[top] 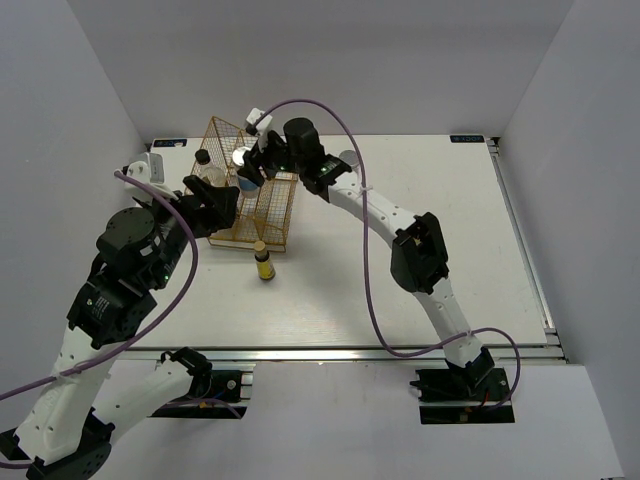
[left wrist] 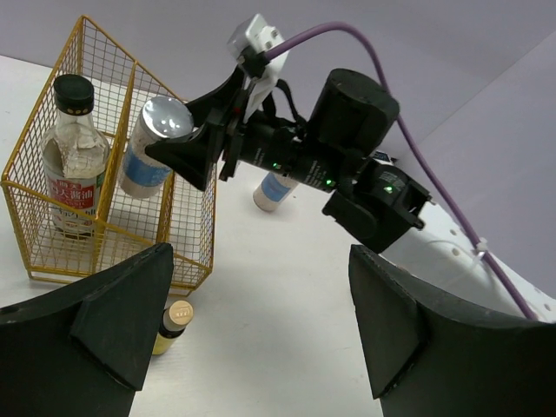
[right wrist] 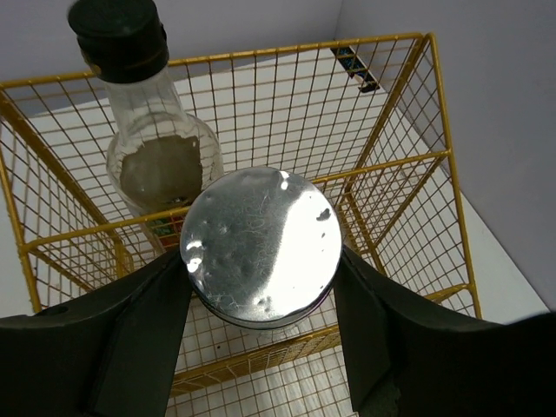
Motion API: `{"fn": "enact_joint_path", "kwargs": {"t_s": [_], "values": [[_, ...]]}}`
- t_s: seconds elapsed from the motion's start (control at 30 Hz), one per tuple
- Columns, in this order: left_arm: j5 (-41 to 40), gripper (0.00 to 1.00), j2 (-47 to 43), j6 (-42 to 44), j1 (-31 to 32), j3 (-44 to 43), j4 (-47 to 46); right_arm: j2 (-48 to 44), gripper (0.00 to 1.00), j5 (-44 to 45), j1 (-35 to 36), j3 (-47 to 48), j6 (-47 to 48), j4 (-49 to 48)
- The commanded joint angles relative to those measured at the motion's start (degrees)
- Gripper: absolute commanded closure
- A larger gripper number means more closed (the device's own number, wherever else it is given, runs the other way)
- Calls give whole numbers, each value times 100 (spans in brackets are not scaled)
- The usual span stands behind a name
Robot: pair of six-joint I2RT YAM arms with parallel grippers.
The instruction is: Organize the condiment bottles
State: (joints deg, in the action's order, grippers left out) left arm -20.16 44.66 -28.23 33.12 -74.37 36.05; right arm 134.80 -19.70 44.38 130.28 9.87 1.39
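Four condiment bottles show, one of them a jar held at the gold wire rack (top: 265,215).

From the left: the left end effector (top: 215,205) hangs released and empty near the rack. The tall black-capped bottle (left wrist: 74,156) stands upright in one compartment. The right end effector (right wrist: 261,269) grasps the white silver-lidded jar (left wrist: 152,148), tilted and partly down in the neighbouring compartment. A tiny yellow bottle (top: 263,262) stands on the tabletop (top: 450,180) just in front of the rack, and a second white jar (left wrist: 274,193) sits beyond it. The jars look rigid, smooth and probably slippery, best gripped across the body under the lid. The yellow bottle seems light and tippy, so take it low.
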Motion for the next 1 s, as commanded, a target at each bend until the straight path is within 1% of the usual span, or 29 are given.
{"fn": "enact_joint_path", "kwargs": {"t_s": [0.0, 0.07, 0.13, 0.17, 0.27, 0.3, 0.33, 0.37, 0.43, 0.47, 0.53, 0.57, 0.73, 0.8, 0.87, 0.9, 0.97], "values": [[4, 8, -54, -60, 19, 63, 77, 90, 81, 133, 62, 86, 244, -692], [4, 8, -89, -86, 19, 89, 77, 143, 77, 177, 62, 33, 287, -727], [-5, 8, -107, -95, 19, 115, 77, 151, 71, 247, 62, -63, 288, -815], [4, 8, -107, -95, 19, 116, 86, 152, 64, 230, 62, -90, 288, -833], [4, 8, -90, -95, 19, 133, 86, 169, 53, 221, 62, -143, 296, -859], [12, 8, -98, -104, 19, 151, 69, 169, 44, 230, 62, -143, 288, -877], [21, 8, -90, -113, 19, 168, 60, 169, 41, 248, 53, -160, 288, -877], [21, 8, -98, -121, 19, 212, 34, 160, 36, 248, 62, -152, 288, -877], [47, 8, -98, -130, 19, 247, -2, 117, 31, 230, 62, -152, 314, -868], [56, 8, -98, -139, 19, 273, -45, 82, 25, 187, 62, -161, 323, -868], [74, 8, -98, -139, 19, 300, -89, 11, 22, 134, 62, -169, 332, -868], [83, 8, -81, -139, 19, 318, -116, -15, 16, 81, 62, -178, 332, -868], [109, 8, -28, -113, 19, 309, -186, -226, 13, 28, 62, -327, 226, -851], [109, 8, -37, -104, 19, 300, -213, -549, 13, 19, 36, -502, 52, -912], [100, 8, -46, -104, 19, 291, -248, -884, 15, -138, -61, -722, -125, -1183], [109, 8, -54, -95, 19, 283, -265, -1190, 16, -200, -105, -784, -265, -1211], [144, 8, -63, -86, 19, 291, -336, -1464, 20, -375, -245, -794, -336, -1046]]}}
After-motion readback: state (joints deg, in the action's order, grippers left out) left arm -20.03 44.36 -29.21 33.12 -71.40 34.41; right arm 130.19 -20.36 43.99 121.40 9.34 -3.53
